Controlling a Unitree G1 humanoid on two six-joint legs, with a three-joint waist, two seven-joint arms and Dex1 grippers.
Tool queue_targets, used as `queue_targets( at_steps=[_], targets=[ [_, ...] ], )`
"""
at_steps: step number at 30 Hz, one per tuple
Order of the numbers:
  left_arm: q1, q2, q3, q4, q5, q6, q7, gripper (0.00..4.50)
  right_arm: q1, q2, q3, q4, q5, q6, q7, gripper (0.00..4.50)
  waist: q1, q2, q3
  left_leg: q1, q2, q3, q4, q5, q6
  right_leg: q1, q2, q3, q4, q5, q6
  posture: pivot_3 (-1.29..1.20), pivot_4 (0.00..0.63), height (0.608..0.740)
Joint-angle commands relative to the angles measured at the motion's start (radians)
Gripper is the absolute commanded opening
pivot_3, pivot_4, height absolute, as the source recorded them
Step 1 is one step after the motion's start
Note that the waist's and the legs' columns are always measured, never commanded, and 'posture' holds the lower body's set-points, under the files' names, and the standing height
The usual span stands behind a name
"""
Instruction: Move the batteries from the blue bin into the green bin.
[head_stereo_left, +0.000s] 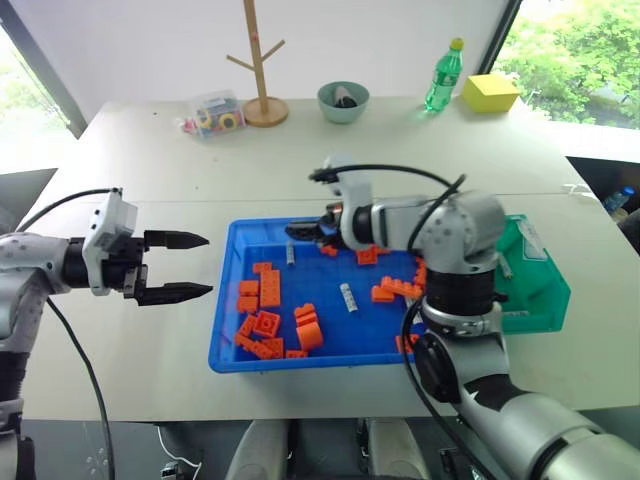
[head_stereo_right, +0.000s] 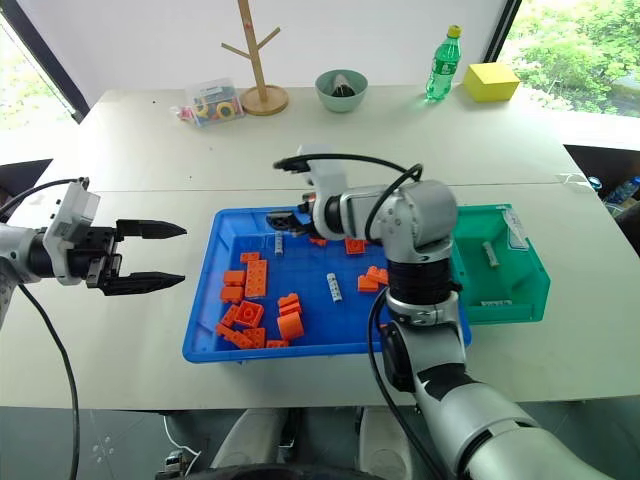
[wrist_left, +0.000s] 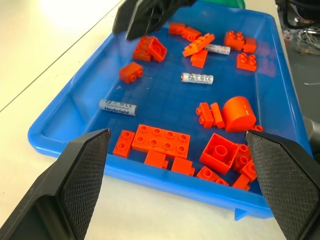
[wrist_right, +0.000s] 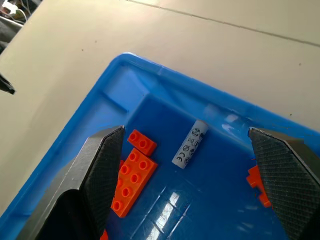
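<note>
Hovering wide-open right tool (wrist_right: 185, 170) over a battery (wrist_right: 190, 143) in the blue bin (head_stereo_left: 225, 330), left tool (head_stereo_left: 180, 266) wide, empty beside it

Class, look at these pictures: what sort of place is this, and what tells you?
Probably a robot test room: a white table by windows, holding a blue bin of orange bricks and batteries, beside a green bin.
</note>
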Motion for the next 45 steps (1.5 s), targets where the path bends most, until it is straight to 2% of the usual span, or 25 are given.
queue_targets(
  at_steps=[1, 5, 15, 25, 26, 28, 33, 34, 41, 45],
  targets=[
    [0.005, 0.018, 0.037, -0.020, -0.004, -0.011, 0.000, 4.50, -0.010, 0.041, 0.017, 0.052, 0.004, 0.007, -0.060, 4.05, -0.002, 0.000, 0.000, 0.000, 0.000, 0.000, 0.000, 0.000, 0.000, -0.001, 0.000, 0.000, 0.001, 0.000, 0.000, 0.00, 0.150, 0.703],
    [0.016, 0.015, 0.042, -0.033, -0.007, -0.011, 0.008, 4.50, -0.039, 0.077, 0.016, 0.140, -0.026, -0.001, -0.094, 4.05, -0.008, 0.000, 0.000, 0.000, 0.001, 0.001, -0.001, 0.000, 0.000, -0.001, 0.001, 0.000, 0.001, 0.000, 0.000, 0.00, 0.150, 0.703],
    [0.036, 0.001, 0.051, -0.056, -0.013, -0.011, 0.031, 4.50, -0.149, 0.130, 0.087, 0.434, -0.103, -0.225, -0.090, 4.05, -0.027, 0.000, 0.000, 0.000, 0.001, 0.000, -0.001, 0.000, 0.000, -0.002, 0.003, 0.000, 0.002, 0.000, 0.000, 0.00, 0.150, 0.703],
    [0.033, -0.018, 0.046, -0.059, -0.013, -0.010, 0.054, 4.50, -0.144, 0.165, 0.210, 0.589, -0.193, -0.369, -0.091, 4.05, -0.034, -0.001, -0.001, 0.002, 0.002, 0.000, -0.001, 0.000, 0.000, -0.001, 0.004, 0.001, 0.003, 0.000, 0.000, 0.00, 0.150, 0.703],
    [0.033, -0.020, 0.046, -0.061, -0.014, -0.009, 0.055, 4.50, -0.144, 0.171, 0.218, 0.605, -0.202, -0.384, -0.093, 3.52, -0.037, -0.001, -0.001, 0.002, 0.003, 0.000, -0.001, 0.000, 0.000, -0.001, 0.004, 0.001, 0.004, 0.000, 0.000, 0.00, 0.150, 0.703],
    [0.033, -0.022, 0.045, -0.063, -0.014, -0.009, 0.059, 4.50, -0.146, 0.178, 0.234, 0.631, -0.223, -0.410, -0.092, 2.80, -0.043, -0.001, -0.001, 0.004, 0.003, 0.000, -0.001, 0.000, -0.001, 0.000, 0.004, 0.001, 0.005, 0.000, 0.000, 0.00, 0.150, 0.703],
    [0.021, -0.024, 0.043, -0.064, -0.016, -0.006, 0.068, 4.50, -0.140, 0.182, 0.245, 0.642, -0.244, -0.421, -0.077, 0.18, -0.051, -0.001, -0.001, 0.006, 0.003, 0.000, -0.001, 0.000, -0.001, 0.000, 0.004, 0.002, 0.007, -0.001, -0.001, 0.00, 0.150, 0.703],
    [0.021, -0.024, 0.044, -0.066, -0.017, -0.005, 0.068, 4.50, -0.138, 0.179, 0.241, 0.635, -0.243, -0.412, -0.074, 0.03, -0.050, -0.001, -0.001, 0.006, 0.003, 0.000, -0.001, 0.000, -0.001, 0.000, 0.004, 0.002, 0.007, -0.001, -0.002, 0.00, 0.150, 0.703],
    [0.001, -0.025, 0.025, -0.060, -0.017, 0.003, 0.057, 4.50, -0.162, 0.136, 0.186, 0.464, -0.191, -0.242, -0.030, 0.04, -0.046, -0.001, -0.001, 0.005, 0.003, 0.000, -0.001, 0.000, -0.001, -0.001, 0.004, 0.002, 0.007, -0.001, -0.002, 0.00, 0.150, 0.703],
    [-0.034, -0.040, -0.012, -0.056, -0.018, 0.014, 0.042, 4.50, -0.204, 0.003, 0.051, 0.190, 0.026, -0.003, 0.077, 0.04, -0.026, -0.001, -0.001, 0.000, 0.002, 0.000, 0.000, 0.001, -0.001, -0.004, 0.004, 0.002, 0.007, -0.001, -0.002, 0.00, 0.150, 0.703]
  ],
)
